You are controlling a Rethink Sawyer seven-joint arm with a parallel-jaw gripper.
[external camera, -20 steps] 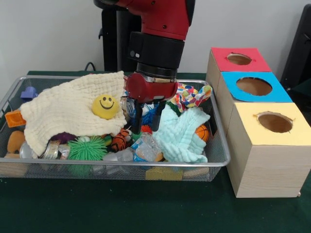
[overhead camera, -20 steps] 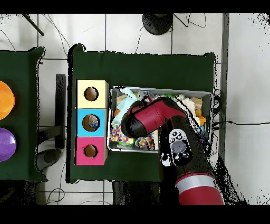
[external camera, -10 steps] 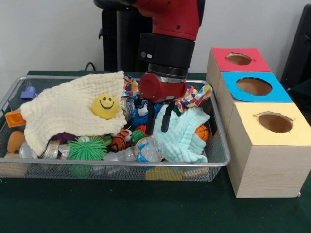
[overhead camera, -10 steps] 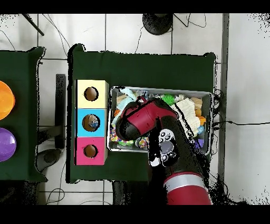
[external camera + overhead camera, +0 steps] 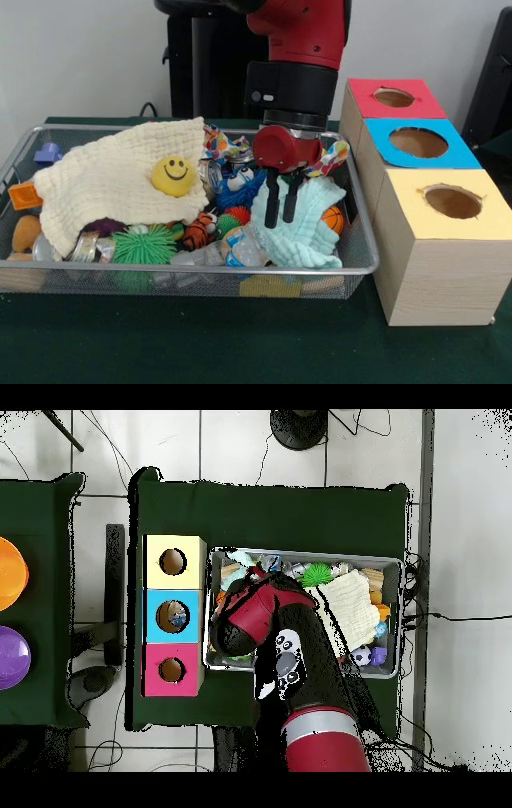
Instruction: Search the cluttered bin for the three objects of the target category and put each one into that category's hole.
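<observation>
The wire-mesh bin (image 5: pixel 32 132) holds a jumble of toys, cloths and bottles. My gripper (image 5: pixel 279 222) hangs over its right part, fingertips just above a light-blue cloth (image 5: pixel 308 228). Its fingers stand a small way apart with nothing between them. To the left of the gripper in the front view lie a blue fuzzy toy with eyes (image 5: pixel 238 182), a tiger toy (image 5: pixel 197 232) and a clear plastic bottle (image 5: pixel 232 246). A small basketball (image 5: pixel 334 218) peeks out of the cloth. In the overhead view the arm (image 5: pixel 262 612) covers the gripper.
Three wooden boxes with holes stand right of the bin: red (image 5: pixel 394 98), blue (image 5: pixel 418 142), yellow (image 5: pixel 452 201). A cream cloth (image 5: pixel 104 180) carrying a yellow smiley ball (image 5: pixel 174 175) covers the bin's left. A green spiky ball (image 5: pixel 144 245) and a multicoloured rope (image 5: pixel 326 158) lie nearby.
The arm has swung to the right across the bin, from above the bottle and tiger toy to above the light-blue cloth. The gap between the fingers looks narrower.
</observation>
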